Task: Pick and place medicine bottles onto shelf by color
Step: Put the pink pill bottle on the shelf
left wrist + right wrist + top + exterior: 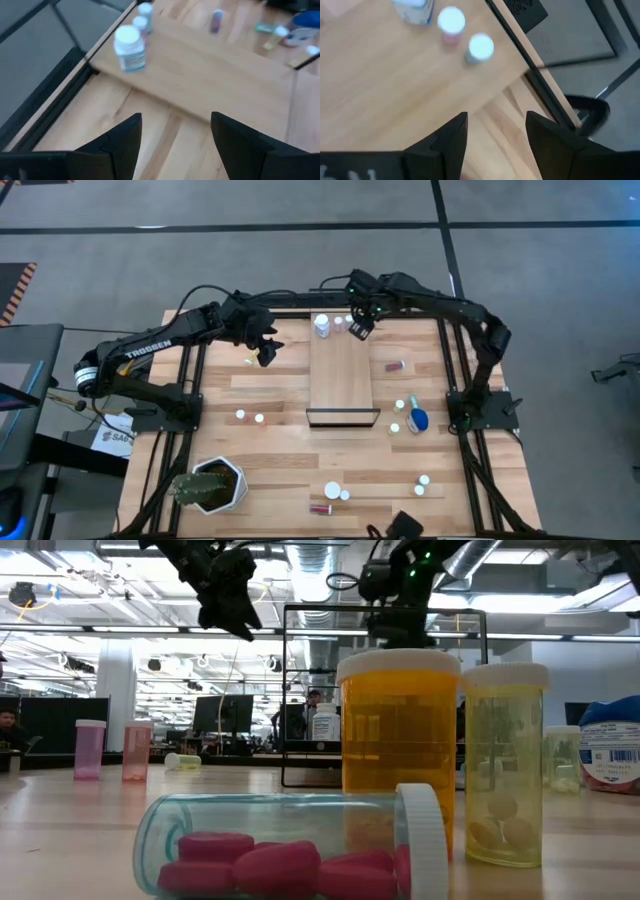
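The shelf [340, 375] is a light-wood board lying mid-table, its dark frame at the near end. At its far end stand three bottles: a white bottle [322, 325], a pink one [451, 22] and a blue one [481, 47]. They also show in the left wrist view, the white one [129, 47] nearest. My left gripper [268, 350] hovers open and empty above the table, left of the shelf's far end. My right gripper [360, 330] hovers open and empty over the shelf's far right corner, next to the small bottles. Other bottles stand or lie scattered on the table.
Loose bottles: two [249, 417] left of the shelf, a red one [396, 366] and a wide blue one [418, 420] to its right, several [332, 491] near the front edge. A white plant pot [215, 485] stands front left. An orange bottle [398, 750] stands close to the low camera.
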{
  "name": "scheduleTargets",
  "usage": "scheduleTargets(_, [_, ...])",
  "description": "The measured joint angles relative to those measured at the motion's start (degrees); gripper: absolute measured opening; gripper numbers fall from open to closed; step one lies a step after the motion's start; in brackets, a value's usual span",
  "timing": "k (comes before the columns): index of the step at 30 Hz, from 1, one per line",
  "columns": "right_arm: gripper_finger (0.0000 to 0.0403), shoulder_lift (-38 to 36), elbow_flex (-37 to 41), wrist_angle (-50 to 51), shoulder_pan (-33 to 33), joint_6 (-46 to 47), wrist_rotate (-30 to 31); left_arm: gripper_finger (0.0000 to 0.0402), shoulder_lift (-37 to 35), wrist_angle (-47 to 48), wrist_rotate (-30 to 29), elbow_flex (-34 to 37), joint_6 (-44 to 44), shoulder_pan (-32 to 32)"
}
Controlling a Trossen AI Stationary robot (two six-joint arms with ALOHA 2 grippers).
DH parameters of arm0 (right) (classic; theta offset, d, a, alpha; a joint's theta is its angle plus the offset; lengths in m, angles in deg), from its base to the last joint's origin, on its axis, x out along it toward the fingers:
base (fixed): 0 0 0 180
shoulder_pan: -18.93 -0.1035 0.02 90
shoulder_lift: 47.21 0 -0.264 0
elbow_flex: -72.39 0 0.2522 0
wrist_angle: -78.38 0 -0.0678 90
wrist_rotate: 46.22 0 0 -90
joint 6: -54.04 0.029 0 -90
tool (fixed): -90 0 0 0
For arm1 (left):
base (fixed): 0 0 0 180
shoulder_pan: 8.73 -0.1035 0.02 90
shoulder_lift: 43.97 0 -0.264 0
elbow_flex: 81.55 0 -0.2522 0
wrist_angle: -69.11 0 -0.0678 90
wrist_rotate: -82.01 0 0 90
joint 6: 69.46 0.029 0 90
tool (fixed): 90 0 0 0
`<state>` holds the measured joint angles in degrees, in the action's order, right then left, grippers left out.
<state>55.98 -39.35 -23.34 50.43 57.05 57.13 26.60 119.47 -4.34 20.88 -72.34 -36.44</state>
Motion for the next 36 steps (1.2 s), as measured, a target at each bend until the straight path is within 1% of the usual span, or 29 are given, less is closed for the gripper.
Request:
scheduleTargets(3, [0.0221, -2.67, 0.28, 2.32, -0.55, 1.41, 0.03, 0.0224, 0.02, 1.41, -0.96, 1.88, -2.37, -0.01])
scheduleTargets(5, [0.0221, -5.15, 2.10, 2.37, -1.27, 1.85, 0.07, 0.0224, 0.02, 1.54, -0.88, 3.77, -3.78, 0.15])
scheduleTargets(10, [0.0221, -12.38, 9.59, 2.57, -3.48, 6.54, 0.07, 0.0224, 0.04, 2.49, -0.13, 7.97, -7.66, 2.22])
scheduleTargets(13, [0.0219, -16.88, 14.75, 2.20, -5.03, 9.81, 0.09, 0.0224, 0.04, 8.50, 1.34, 8.26, -10.28, 4.29])
scheduleTargets(18, [0.0219, -22.79, 22.84, -0.16, -7.58, 14.23, 0.10, 0.0224, -0.28, 19.76, 1.61, 8.28, -17.93, 9.78])
scheduleTargets(22, [0.0218, -25.90, 27.93, -2.18, -9.28, 16.82, 0.15, 0.0224, -0.26, 25.02, 1.16, 8.28, -26.35, 16.42])
scheduleTargets(25, [0.0217, -27.32, 30.53, -2.62, -10.60, 18.70, 0.16, 0.0224, -0.26, 27.55, -0.11, 8.28, -33.22, 21.75])
scheduleTargets(29, [0.0217, -28.50, 32.98, -4.01, -12.58, 19.65, 0.17, 0.0224, -0.26, 30.40, -4.22, 8.39, -41.71, 27.48])
scheduleTargets(33, [0.0217, -28.54, 33.03, -4.26, -14.57, 20.54, 0.33, 0.0224, -0.15, 30.21, -5.03, 10.14, -47.65, 31.83])
scheduleTargets(36, [0.0217, -28.54, 33.03, -4.78, -15.90, 20.54, 0.42, 0.0224, -0.15, 29.37, -5.05, 12.92, -51.25, 33.85])
